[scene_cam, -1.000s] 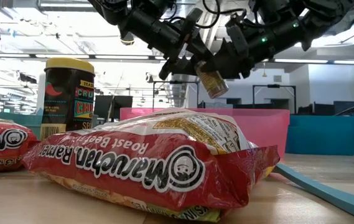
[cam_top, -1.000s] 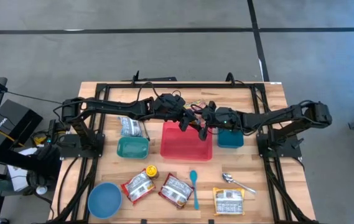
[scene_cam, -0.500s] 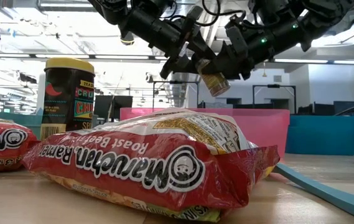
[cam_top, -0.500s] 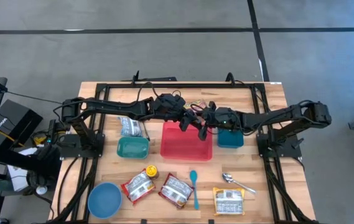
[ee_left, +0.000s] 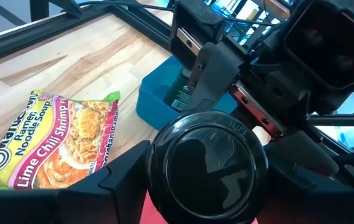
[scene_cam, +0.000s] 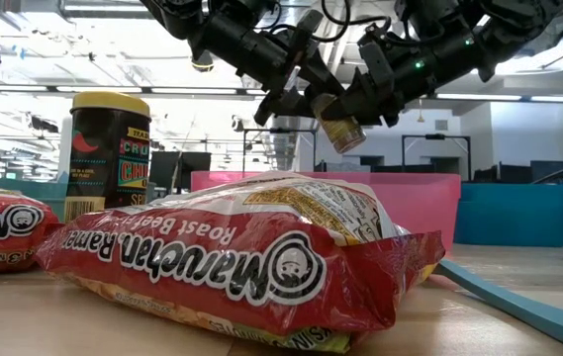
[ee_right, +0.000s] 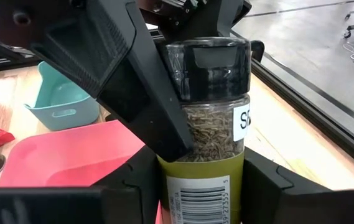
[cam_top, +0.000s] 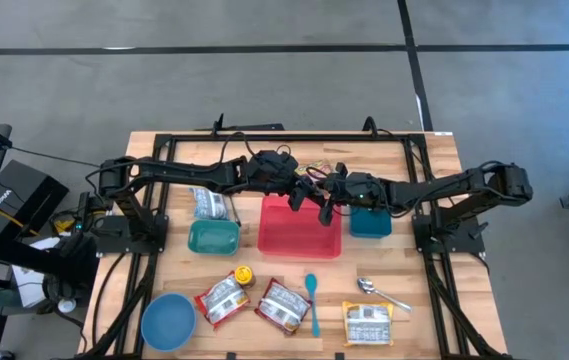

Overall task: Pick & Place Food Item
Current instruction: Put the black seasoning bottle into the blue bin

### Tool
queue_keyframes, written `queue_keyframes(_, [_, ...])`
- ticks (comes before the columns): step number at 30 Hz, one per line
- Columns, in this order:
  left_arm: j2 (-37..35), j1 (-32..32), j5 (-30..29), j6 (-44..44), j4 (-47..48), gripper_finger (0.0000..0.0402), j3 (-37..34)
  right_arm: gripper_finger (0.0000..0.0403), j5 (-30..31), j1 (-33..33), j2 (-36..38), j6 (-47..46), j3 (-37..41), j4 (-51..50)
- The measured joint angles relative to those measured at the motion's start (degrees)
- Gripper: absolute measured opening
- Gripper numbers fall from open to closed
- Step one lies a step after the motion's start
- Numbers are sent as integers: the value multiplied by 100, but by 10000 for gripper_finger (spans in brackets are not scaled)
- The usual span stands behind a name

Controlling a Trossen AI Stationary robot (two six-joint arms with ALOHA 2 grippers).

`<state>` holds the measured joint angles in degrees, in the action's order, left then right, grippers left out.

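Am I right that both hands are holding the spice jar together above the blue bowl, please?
Not quite: the left hand and right hand do hold the spice jar together, but above the red bin, not the blue bowl, which sits near the table's front left corner. The high view shows this.

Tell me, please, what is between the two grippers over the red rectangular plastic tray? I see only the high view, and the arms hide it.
Observer: A small clear spice jar with a black cap and dried herbs inside. The right gripper clamps its labelled body.
Operator: And the left gripper?
Observer: The left gripper closes on the black cap from both sides.
Operator: Does the jar touch the tray?
Observer: No. In the low view it hangs tilted, clear above the rim of the red tray.
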<state>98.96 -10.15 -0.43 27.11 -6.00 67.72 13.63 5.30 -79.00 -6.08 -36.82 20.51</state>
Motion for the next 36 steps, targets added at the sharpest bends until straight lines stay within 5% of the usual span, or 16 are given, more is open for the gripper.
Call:
queue_keyframes(23, [-249,-181,481,-24,225,266,-2,139,33,0,34,-90,4,-590])
queue_keyframes(36, [-337,-181,481,-306,390,266,0,137,1160,-342,1174,-511,394,-1849])
